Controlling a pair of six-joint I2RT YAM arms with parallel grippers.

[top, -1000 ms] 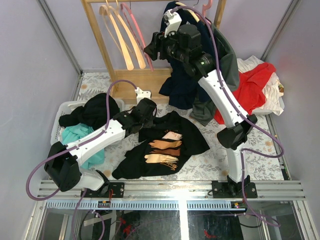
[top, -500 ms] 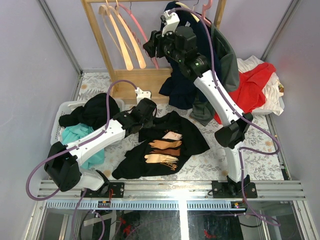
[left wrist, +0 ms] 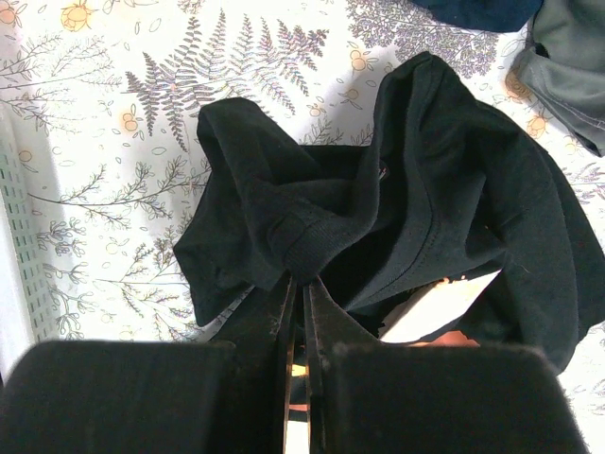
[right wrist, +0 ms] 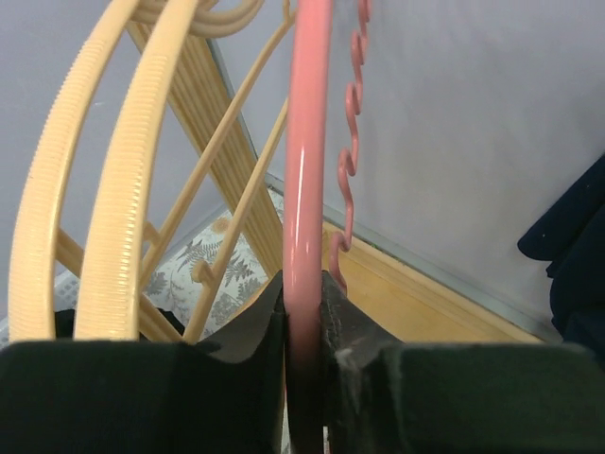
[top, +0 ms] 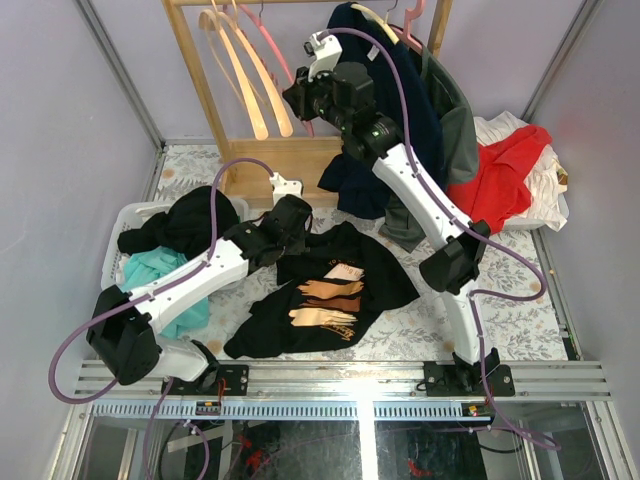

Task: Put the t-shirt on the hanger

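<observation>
Now | right hand [right wrist: 304, 312] newly narrowed onto pink plastic hanger with wavy lower bar [right wrist: 308, 142], far on wooden rack [top: 200, 90] | left hand [left wrist: 301, 303] pinched shut on black print-front t-shirt [left wrist: 425, 189], lying mid-bench [top: 520, 320] | likely next: unhook hanger, carry to shirt.

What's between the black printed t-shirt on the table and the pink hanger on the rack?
Top view: the wooden rack's base board and floral table cover, between the black printed t-shirt and the pink plastic hanger.
</observation>
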